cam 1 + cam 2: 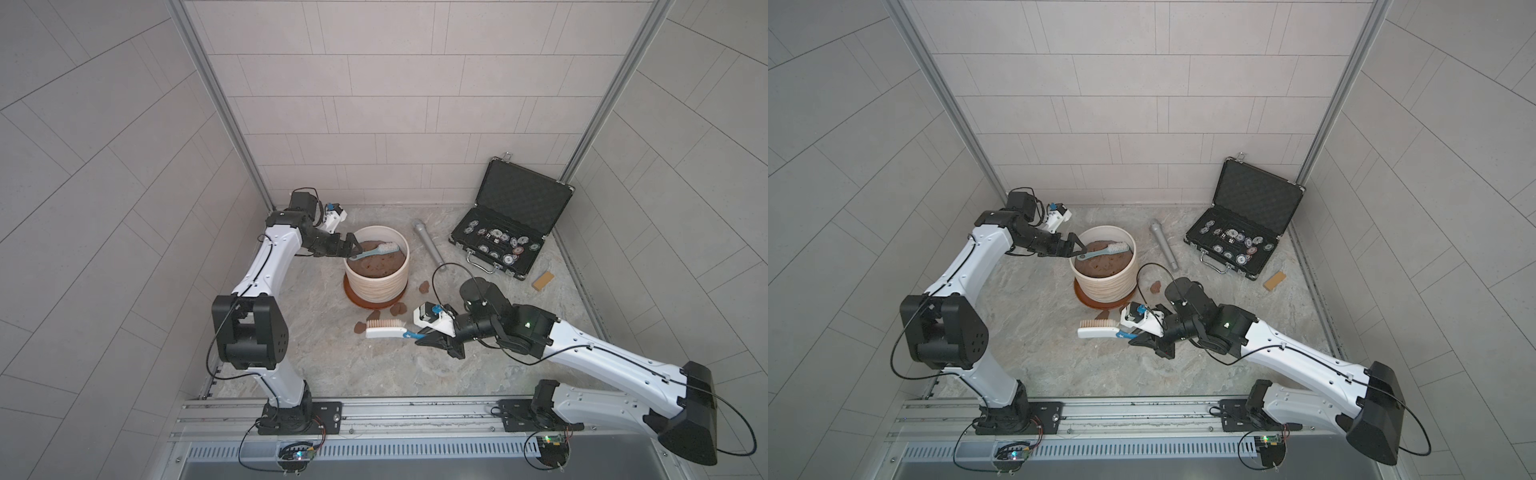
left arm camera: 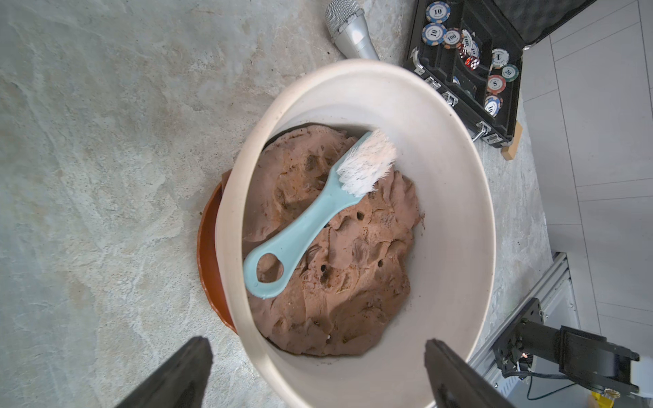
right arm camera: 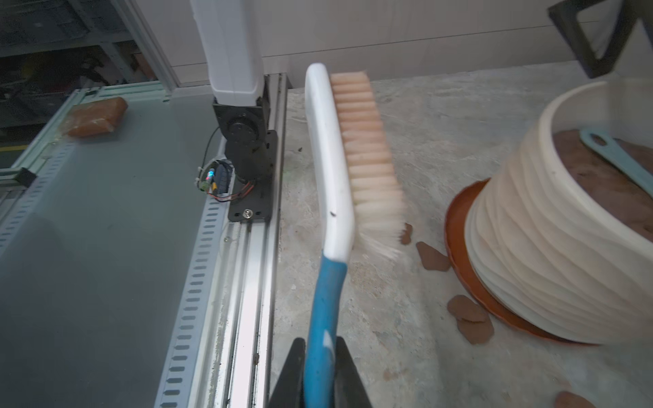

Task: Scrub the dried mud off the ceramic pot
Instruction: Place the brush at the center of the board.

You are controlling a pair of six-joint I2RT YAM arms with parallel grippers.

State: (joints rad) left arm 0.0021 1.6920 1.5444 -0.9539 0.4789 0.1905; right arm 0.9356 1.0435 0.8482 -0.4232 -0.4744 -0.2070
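The ceramic pot (image 1: 376,286), cream and ribbed, stands on an orange saucer (image 1: 353,300) left of centre. Brown soil fills it, and a small teal brush (image 2: 311,219) lies on the soil. My left gripper (image 2: 317,342) is open at the pot's rim (image 2: 459,212), with one finger outside and one over the inside, holding nothing. Several flakes of dried mud (image 1: 398,308) lie on the floor in front of the saucer, also in the right wrist view (image 3: 433,257). My right gripper (image 3: 319,344) is shut on the blue handle of a white scrub brush (image 3: 328,159). Its bristles face the pot (image 3: 547,247), apart from it.
An open black case (image 1: 511,224) with poker chips sits at the back right. A silver microphone (image 1: 430,245) lies between it and the pot. A tan block (image 1: 543,281) is by the right wall. A metal rail (image 1: 374,411) runs along the front edge.
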